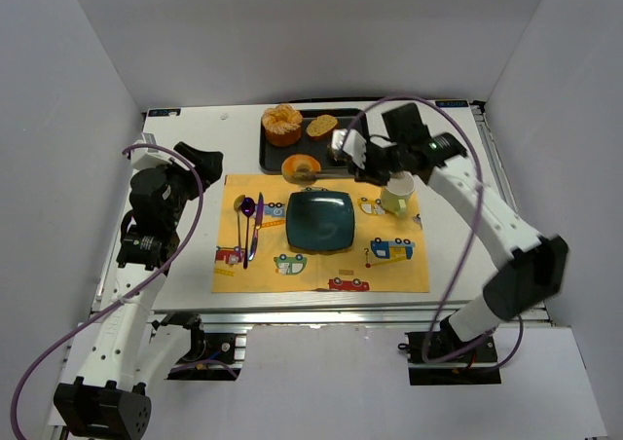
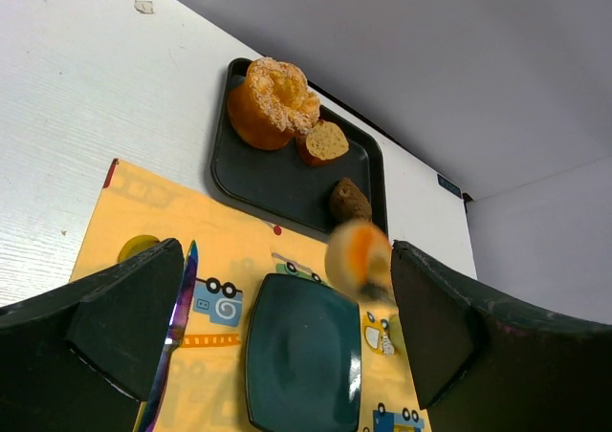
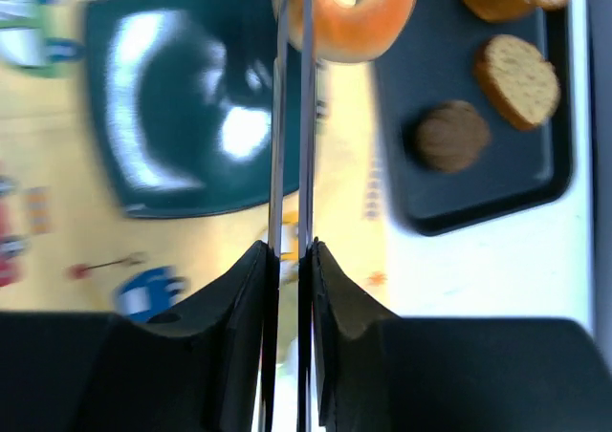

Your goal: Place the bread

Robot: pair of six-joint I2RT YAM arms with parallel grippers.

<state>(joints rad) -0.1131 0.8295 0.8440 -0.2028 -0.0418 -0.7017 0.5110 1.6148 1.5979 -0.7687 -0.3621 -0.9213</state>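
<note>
White tabletop and plain white walls bound the work area.

Overhead view: a yellow placemat [image 1: 321, 260] printed with cars lies at centre frame. On it are a teal square plate [image 1: 319, 219], with a purple spoon [image 1: 247, 207] and a knife [image 1: 259, 218] to the plate's left and a pale mug [image 1: 396, 196] to its right. A black tray [image 1: 273, 156] sits above the mat and carries a lobed bun [image 1: 282, 124] and a sliced roll [image 1: 321, 126]. The bread [image 1: 301, 168] is at the tray's lower edge, just above the plate, at the tips of the right gripper [image 1: 326, 163]. The left gripper [image 1: 200, 158] is beyond the mat's upper left corner.

Left wrist view: the left gripper's fingers are spread wide at either side of the frame, with nothing between them. The bread appears blurred at centre, between the tray's lower edge and the plate's upper right corner. A dark brown lump [image 2: 350, 201] lies on the tray near it.

Right wrist view: the right gripper's thin fingers are pressed close together and pinch the ring's rim at the top edge of the frame. The plate is blurred at left and the tray lies at right.
</note>
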